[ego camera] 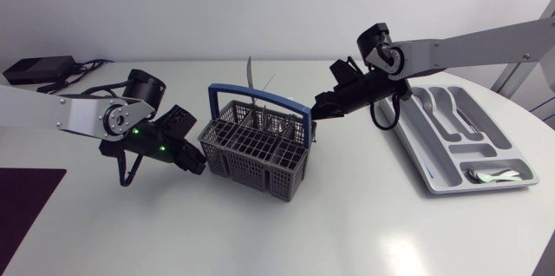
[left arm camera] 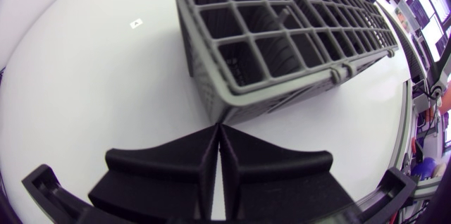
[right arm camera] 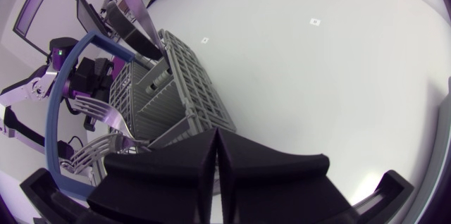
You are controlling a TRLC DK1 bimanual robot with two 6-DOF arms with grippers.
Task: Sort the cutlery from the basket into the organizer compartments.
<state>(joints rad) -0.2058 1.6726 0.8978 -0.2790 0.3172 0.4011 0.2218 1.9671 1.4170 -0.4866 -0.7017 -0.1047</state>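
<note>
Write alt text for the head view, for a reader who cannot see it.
A blue-handled grey basket stands in the middle holding cutlery, with the left tool and right tool close at either side. A grey organizer lies at the right.

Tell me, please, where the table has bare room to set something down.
The table is bare in front of the basket, toward the near edge, and between basket and organizer. It is crowded at the basket's ends, where the left tool and right tool sit close.
</note>
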